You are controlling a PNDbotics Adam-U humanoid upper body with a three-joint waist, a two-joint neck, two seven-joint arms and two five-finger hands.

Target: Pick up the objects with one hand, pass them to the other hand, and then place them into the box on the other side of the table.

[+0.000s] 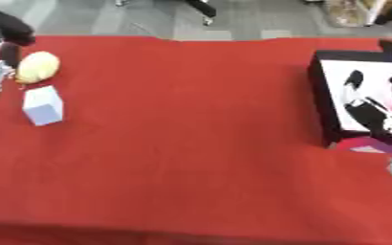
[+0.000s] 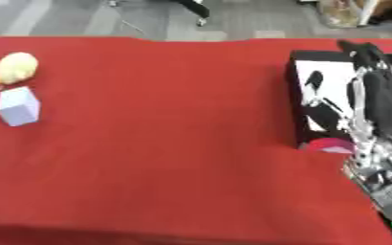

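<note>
Objects on the left side of the red table (image 1: 191, 143): yellowish rounded object (image 1: 37, 67) far left, white cube (image 1: 44, 105) just beside and in front of it, apparently not quite touching. Box (image 2: 296, 95), black-walled with a white floor, at right edge of table; pink-red thing (image 2: 329, 145) at its near corner, inside or outside not clear. Left hand (image 1: 3, 43) at far-left edge, close beside the yellowish object, mostly cut off; finger state cannot be told. Right hand (image 2: 375, 95) over the box, fingers looking extended and holding nothing, blurred though. Judged step: picking up next object with left hand. Best approached from above, closing round the yellowish object without nudging the cube next to it; then carried to mid-table for the handover, right hand brought across from the box to meet it. Middle of cloth bare, nothing between the sides. Floor and an office chair's base beyond far edge, not involved. Risk: rounded object rolling off the left edge if bumped.
</note>
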